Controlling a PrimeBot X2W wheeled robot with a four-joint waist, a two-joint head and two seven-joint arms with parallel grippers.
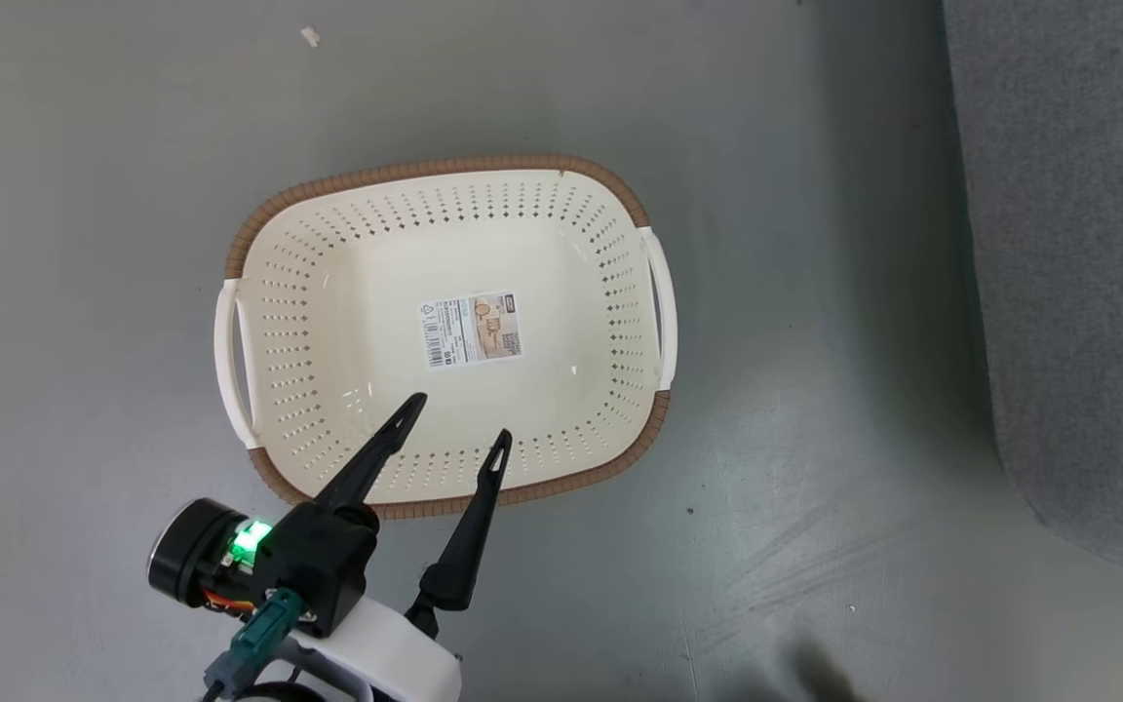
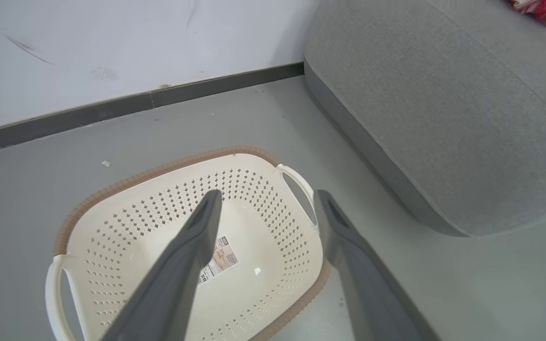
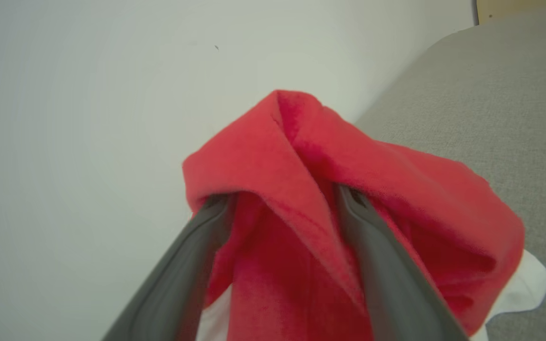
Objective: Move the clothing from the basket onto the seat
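Right wrist view: right hand (image 3: 285, 194) spread wide, soft red clothing (image 3: 277, 156) draped over its tips, just above the grey woven seat (image 3: 505, 85); left hand (image 1: 459, 419) gapes empty over the cream perforated basket (image 1: 445, 166).

The basket (image 1: 445, 168) is standing on the floor (image 1: 815, 487), apart from the seat (image 1: 1078, 244), which is taking the right side of the floor. A label (image 1: 471, 330) is lying in the middle of the basket bottom. The left pincer (image 1: 459, 419) is hanging over the near rim of the basket. A wall (image 2: 112, 47) is standing behind the basket, at the far edge of the floor. The clothing (image 3: 301, 265) is lying over the tips of the right pincer (image 3: 282, 196), with the seat behind it, on the right.
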